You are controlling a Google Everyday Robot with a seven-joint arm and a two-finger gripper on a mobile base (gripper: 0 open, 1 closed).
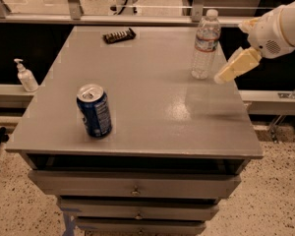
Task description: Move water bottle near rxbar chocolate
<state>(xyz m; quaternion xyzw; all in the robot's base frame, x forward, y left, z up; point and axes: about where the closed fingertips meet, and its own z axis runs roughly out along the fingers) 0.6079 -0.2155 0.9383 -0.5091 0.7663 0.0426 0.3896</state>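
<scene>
While the hand [233, 68] hangs over the right edge of the worktop [152, 117], the water bottle [205, 45] stands upright just to its left, close but apparently not touching. The hand is open, and nothing looks held. Step in hand, I'd say: the reach-in for the grasp. Target is the water bottle, standing upright just to the hand's left. To do it well: come in level w/ the bottle's body below the label, centre it before closing, go slow, since it's tall & light and prob tips if nudged. Far left & nearer the front sits the soda can [94, 110], off the likely path, so no detour req'd.
</scene>
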